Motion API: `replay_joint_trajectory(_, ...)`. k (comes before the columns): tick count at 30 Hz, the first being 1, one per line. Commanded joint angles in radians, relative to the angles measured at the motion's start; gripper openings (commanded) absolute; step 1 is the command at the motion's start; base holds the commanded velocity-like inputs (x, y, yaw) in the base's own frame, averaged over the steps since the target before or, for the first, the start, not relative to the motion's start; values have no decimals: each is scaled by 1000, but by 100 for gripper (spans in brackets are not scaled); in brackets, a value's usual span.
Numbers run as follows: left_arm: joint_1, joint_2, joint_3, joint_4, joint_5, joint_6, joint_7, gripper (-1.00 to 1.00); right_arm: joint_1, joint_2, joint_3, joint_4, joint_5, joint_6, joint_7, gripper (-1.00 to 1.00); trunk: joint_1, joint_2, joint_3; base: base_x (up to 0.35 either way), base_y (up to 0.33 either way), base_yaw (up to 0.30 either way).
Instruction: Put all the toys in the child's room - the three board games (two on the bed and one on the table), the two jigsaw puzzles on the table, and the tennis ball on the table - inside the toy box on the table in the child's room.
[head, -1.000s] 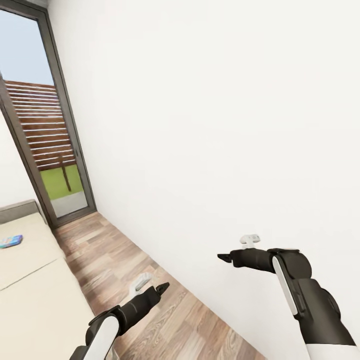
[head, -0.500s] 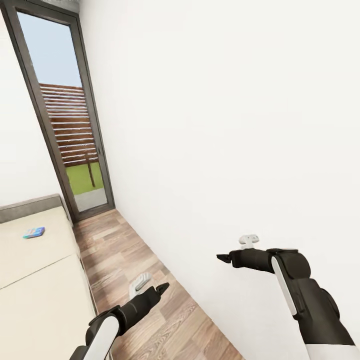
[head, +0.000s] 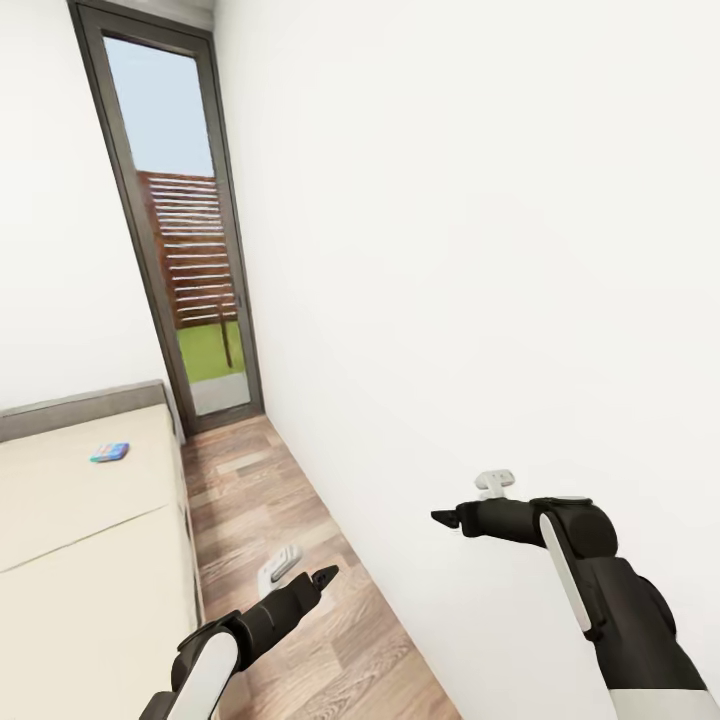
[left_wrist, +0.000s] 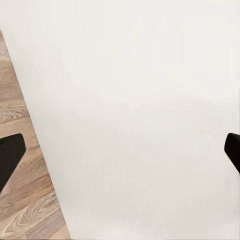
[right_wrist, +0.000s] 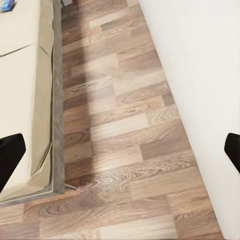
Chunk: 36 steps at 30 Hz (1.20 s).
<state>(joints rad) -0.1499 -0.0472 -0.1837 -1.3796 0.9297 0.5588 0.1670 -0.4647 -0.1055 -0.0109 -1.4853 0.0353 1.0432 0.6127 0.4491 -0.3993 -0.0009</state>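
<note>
Bed (head: 80, 520): low, beige mattress, grey headboard; well to the left of the left gripper and running ahead of it. Seen also from the right wrist camera, grey frame edge alongside the floor.

Board game (head: 109, 452): small flat blue box, lying flat on the mattress near the headboard; far ahead and left of the left gripper, well apart from both. Corner also caught at (right_wrist: 7, 5). Judged light, stiff, smooth-faced card; likely slippery on its flat faces, so best taken across a short edge or opposite long edges, pinched by the thickness. Soft mattress beneath may give under a downward press. Lettering too small to read.

Left gripper (head: 300, 572): raised over the floor, empty; fingers (left_wrist: 9, 155) spread wide at the frame edges of its wrist camera, nothing between them.

Floor (head: 290, 560): wood planks, a narrow strip between bed and wall, below both grippers.

Glass door (head: 185, 230): tall, dark-framed, far ahead; fence and grass beyond.

Right gripper (head: 470, 503): held level beside the wall, empty; fingers (right_wrist: 10, 160) spread wide, floor between them.

Wall (head: 480, 250): plain white, just right of the right gripper.

Other toys, toy box, table: not located here.
</note>
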Motion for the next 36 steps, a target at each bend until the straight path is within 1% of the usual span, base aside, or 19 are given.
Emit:
replay_joint_trajectory(1,0,0,0,-1,11,3,9,100,0,0,-1,-1,4,4,6,100,1,-1,0,279,-214,294)
replay_joint_trajectory(8,0,0,0,-1,11,3,9,100,0,0,0,-1,5,4,6,100,1,-1,0,278,-215,294)
replay_joint_trajectory(14,0,0,0,-1,11,3,9,100,0,0,0,0,5,4,6,100,1,-1,0,172,-134,294)
replay_joint_trajectory(23,0,0,0,-1,11,3,9,100,0,0,1,1,5,4,6,100,1,-1,0,58,-45,294)
replay_joint_trajectory(36,0,0,0,-1,11,3,9,100,0,0,2,2,5,4,6,100,1,-1,0,11,-8,293)
